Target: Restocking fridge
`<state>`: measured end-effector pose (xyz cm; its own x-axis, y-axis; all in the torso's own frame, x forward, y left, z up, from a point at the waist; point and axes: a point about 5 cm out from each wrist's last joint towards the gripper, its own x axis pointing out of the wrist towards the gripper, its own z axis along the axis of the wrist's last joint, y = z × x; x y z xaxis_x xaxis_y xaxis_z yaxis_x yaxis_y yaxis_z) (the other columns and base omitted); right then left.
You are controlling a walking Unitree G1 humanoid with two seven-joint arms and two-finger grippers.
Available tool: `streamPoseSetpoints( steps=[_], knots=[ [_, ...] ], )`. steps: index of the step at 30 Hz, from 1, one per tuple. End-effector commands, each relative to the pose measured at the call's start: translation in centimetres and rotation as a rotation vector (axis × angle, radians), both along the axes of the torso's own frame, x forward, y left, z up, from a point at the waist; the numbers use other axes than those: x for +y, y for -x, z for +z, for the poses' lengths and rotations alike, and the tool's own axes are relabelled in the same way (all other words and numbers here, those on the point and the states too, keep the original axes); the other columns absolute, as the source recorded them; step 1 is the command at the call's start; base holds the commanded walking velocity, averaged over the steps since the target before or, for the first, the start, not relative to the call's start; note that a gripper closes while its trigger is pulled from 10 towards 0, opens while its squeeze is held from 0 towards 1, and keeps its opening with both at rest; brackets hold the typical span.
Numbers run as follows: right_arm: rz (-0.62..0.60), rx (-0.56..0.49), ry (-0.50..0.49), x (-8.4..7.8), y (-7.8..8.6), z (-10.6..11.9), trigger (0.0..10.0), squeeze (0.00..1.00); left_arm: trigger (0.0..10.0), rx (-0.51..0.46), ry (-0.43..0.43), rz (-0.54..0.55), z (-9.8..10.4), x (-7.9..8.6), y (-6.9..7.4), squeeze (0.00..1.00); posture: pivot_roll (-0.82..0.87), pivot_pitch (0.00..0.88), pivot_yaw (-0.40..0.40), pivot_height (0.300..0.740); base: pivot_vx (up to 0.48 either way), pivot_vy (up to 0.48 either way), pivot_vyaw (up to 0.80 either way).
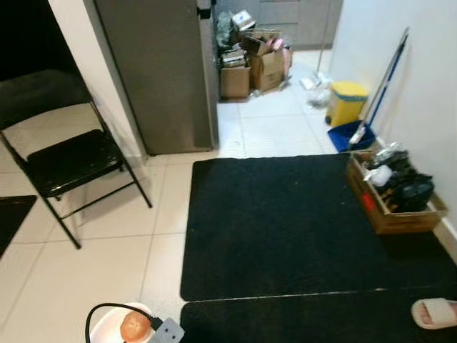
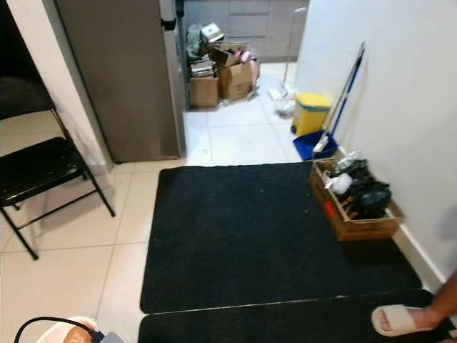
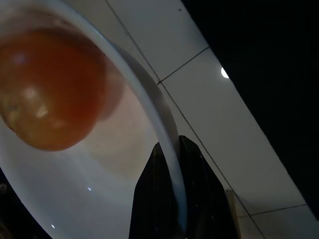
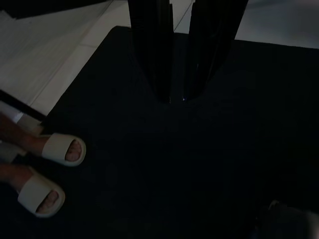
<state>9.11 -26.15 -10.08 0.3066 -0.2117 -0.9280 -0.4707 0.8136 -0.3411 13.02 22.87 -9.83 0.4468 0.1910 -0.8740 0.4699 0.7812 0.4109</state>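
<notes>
- The grey fridge [image 1: 157, 71] stands shut, just beyond the far edge of the black mat [image 1: 285, 229].
- A folding chair [image 1: 64, 157] sits off the mat's left side.
- A wooden crate [image 1: 393, 196] rests on the mat's right edge.
- Near the mat's front left corner, the left pincer [image 3: 172, 199] grips the rim of a white bowl [image 3: 99, 199] holding an orange-red fruit [image 3: 47, 94].
- The right pincer [image 4: 182, 97] hangs over the mat, fingers narrow, near a person's sandalled feet [image 4: 60, 149].

Fridge [image 1: 161, 71] ahead, mat [image 1: 285, 229] before it.
Chair [image 1: 68, 161] left, crate [image 1: 393, 193] right by wall, boxes [image 1: 253, 64] behind; bowl [image 1: 107, 329] nearest, holding perhaps fruit [image 1: 135, 326].
</notes>
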Motion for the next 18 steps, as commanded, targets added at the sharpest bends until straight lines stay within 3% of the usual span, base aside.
streamPoseSetpoints(
  steps=[1,5,18],
  knots=[
    [0.0,0.009,0.001,-0.11,0.3,-0.03,10.0,0.0,10.0,0.005,0.012,0.015,-0.08,-0.01,0.25,0.0,-0.02,0.0,0.016,0.74,0.0,0.0,0.0],
    [0.001,0.008,0.001,-0.12,0.22,-0.01,10.0,0.0,10.0,0.007,0.015,0.021,-0.1,0.02,0.3,0.0,-0.02,0.0,0.016,0.74,0.0,0.0,0.0],
    [0.008,-0.004,0.007,-0.2,-0.45,0.16,10.0,0.0,10.0,0.009,0.036,0.053,-0.18,-0.16,0.41,0.0,-0.02,0.0,0.004,0.74,0.27,0.0,0.0]
  ],
)
